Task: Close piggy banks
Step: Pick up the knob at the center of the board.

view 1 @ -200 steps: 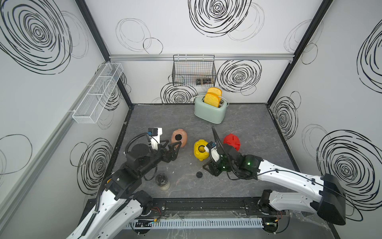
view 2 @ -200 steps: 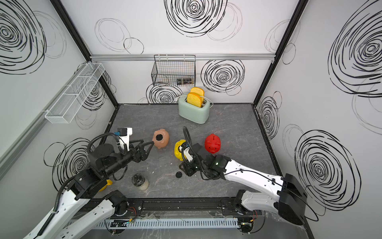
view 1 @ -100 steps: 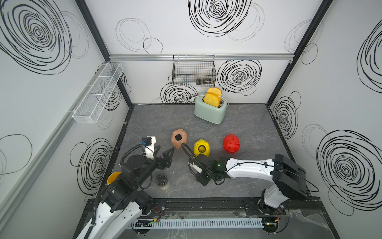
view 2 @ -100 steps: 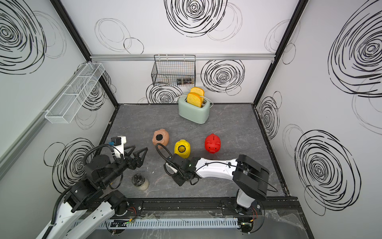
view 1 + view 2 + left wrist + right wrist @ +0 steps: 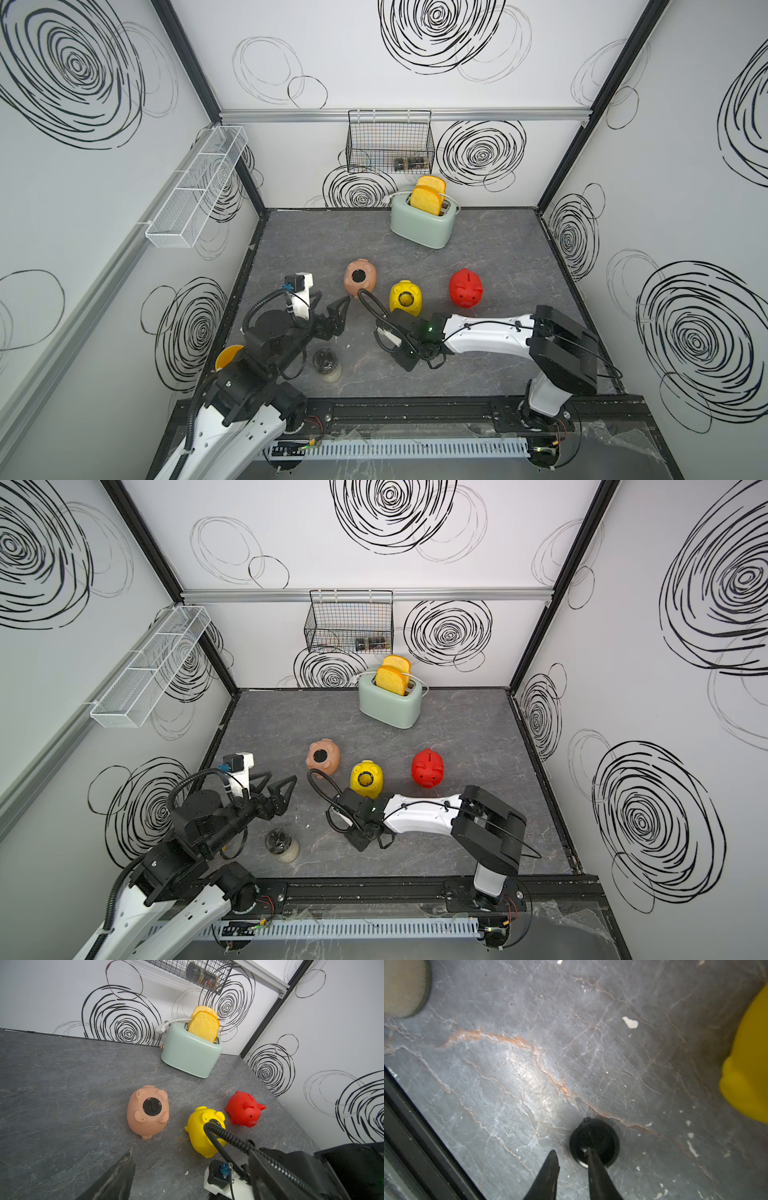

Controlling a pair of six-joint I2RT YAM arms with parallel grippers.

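Right hand lowered | only wrist view shows plug, maybe touched

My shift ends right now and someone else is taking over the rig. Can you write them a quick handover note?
Left hand: open, empty, hovering beside the pale pink plastic piggy bank.
Right hand: jaws narrowly apart across the rim of a loose round black plug, not clamped on it yet.
Done: the pink bank lies belly up with a fitted black belly plug.
Left: the yellow plastic piggy bank lies belly up with its hole open; the loose plug probably goes there. The red plastic piggy bank stands on its feet with its belly hidden, so check it.
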